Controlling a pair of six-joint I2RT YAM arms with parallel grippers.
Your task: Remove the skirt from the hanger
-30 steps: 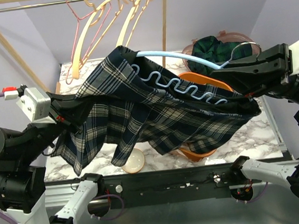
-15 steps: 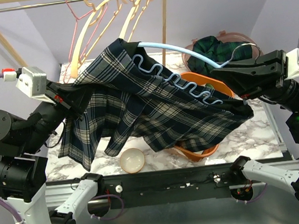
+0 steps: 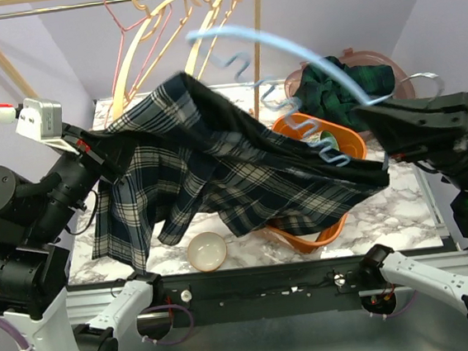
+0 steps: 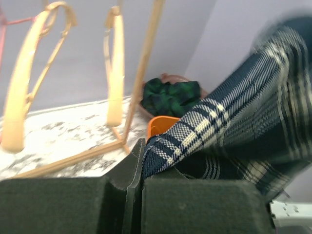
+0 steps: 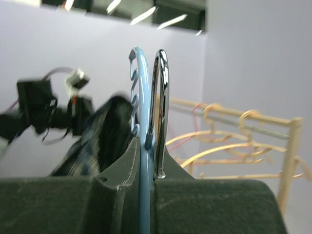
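The dark plaid skirt [image 3: 217,173] hangs stretched in the air over the table between my two arms. My left gripper [image 3: 90,148] is shut on its left edge; the left wrist view shows the plaid hem [image 4: 195,131] pinched between the jaws. My right gripper [image 3: 369,117] is shut on the light-blue hanger [image 3: 289,62] near its metal hook [image 5: 161,112]. The hanger's left end has swung up clear of the skirt, blurred; its wavy lower bar still meets the cloth near the right end. The skirt's right end drapes under my right gripper.
A wooden rack [image 3: 118,0] with several cream and pink hangers stands at the back. An orange bowl [image 3: 322,142] lies under the skirt, a pink basket with green plaid cloth [image 3: 340,74] behind it. A small clear bowl [image 3: 207,251] sits near the front edge.
The right gripper has moved right and tilted the hanger up, so its left end has pulled out of the skirt's waistband. The left gripper has drawn the skirt slightly left and up.
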